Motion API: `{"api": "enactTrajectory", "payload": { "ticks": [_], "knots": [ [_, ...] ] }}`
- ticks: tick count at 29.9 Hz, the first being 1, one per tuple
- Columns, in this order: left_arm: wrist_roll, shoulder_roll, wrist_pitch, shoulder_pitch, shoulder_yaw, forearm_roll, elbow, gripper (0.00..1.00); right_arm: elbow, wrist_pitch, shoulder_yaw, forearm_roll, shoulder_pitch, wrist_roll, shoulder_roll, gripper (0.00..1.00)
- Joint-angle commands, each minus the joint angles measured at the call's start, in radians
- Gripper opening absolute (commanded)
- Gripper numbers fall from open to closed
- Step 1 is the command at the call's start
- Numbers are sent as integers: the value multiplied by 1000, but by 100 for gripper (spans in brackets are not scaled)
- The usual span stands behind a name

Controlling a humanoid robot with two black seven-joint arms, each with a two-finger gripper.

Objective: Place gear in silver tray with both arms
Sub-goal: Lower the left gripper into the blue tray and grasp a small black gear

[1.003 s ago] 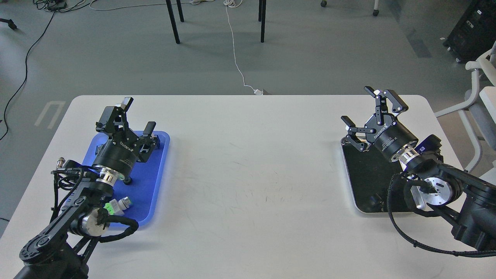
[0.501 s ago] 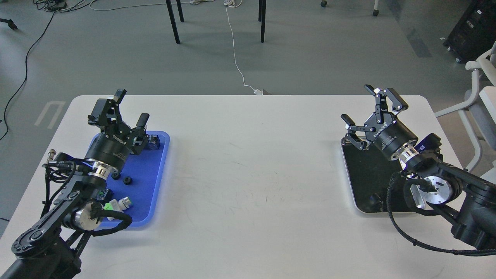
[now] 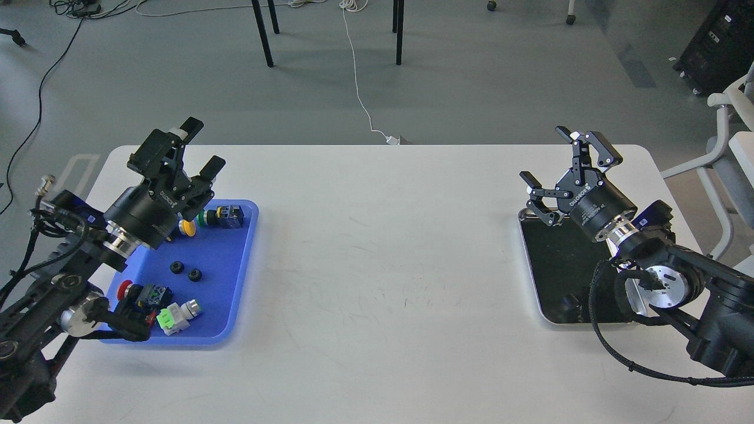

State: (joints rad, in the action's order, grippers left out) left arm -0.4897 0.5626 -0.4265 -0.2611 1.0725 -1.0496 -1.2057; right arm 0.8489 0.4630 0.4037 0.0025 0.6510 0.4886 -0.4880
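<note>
Two small black gears (image 3: 177,267) (image 3: 195,274) lie side by side in the middle of the blue plastic tray (image 3: 235,259) at the left. My left gripper (image 3: 197,147) is open and empty, raised above the tray's far left corner. The silver tray (image 3: 545,318) with its dark mirror floor lies at the right. A small dark thing (image 3: 570,304) rests near its front edge; I cannot tell what it is. My right gripper (image 3: 568,162) is open and empty above the tray's far edge, and the right arm covers the tray's right side.
The blue tray also holds push-button parts: a yellow one (image 3: 187,228), a green one with a dark block (image 3: 221,217), a red one (image 3: 132,291) and a white and green one (image 3: 177,315). A white chair (image 3: 730,135) stands beyond the table's right edge.
My left arm has pulled back to the left and up, uncovering the gears and buttons in the blue tray. The right arm has barely moved.
</note>
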Motion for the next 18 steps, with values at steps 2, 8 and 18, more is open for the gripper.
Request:
{"api": "enactTrajectory", "payload": {
  "ticks": [2, 8, 18],
  "knots": [
    [1, 152, -20, -59, -58, -301, -26, 98, -5, -1, 0, -1, 7, 0, 0, 99],
    [1, 345, 8, -180, -250, -755, -51, 98, -4, -3, 0, -1, 7, 0, 2, 99],
    [1, 445, 163, -366, -574, -1132, 11, 89, -2, -3, 0, 1, 10, 0, 2, 99]
  ]
}}
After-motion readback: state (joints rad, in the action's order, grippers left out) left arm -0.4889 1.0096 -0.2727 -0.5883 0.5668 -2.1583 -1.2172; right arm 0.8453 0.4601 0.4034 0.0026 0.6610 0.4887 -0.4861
